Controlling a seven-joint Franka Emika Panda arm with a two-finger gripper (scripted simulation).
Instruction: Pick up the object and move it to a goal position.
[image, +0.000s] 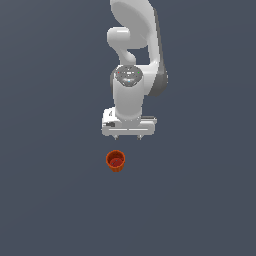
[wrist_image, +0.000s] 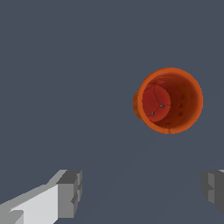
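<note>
In the exterior view the cup (image: 115, 161) is the nearest thing, a small orange-red bucket standing upright on the plain grey floor (image: 50, 200), mouth up, with nothing touching it. Just behind it and higher in the picture hangs the gripper (image: 128, 136), pointing down, and beyond that the white arm (image: 131, 60) rises out of the top of the frame.

The wrist view looks straight down into the cup (wrist_image: 168, 100): the thick rim and the darker bottom show, and the cup sits clear of both fingers (wrist_image: 70, 192), not between them. The two grey fingertips stand well apart at the edges of that picture with bare floor between, so the tool is released and carries nothing.

By my reading the step in hand is the approach, with the grasp not yet begun. The next move calls for shifting the gripper over the cup so that the rim lies between the fingers, then lowering and closing on its sides. No goal marker shows in either view, so I cannot tell where the cup has to go
</note>
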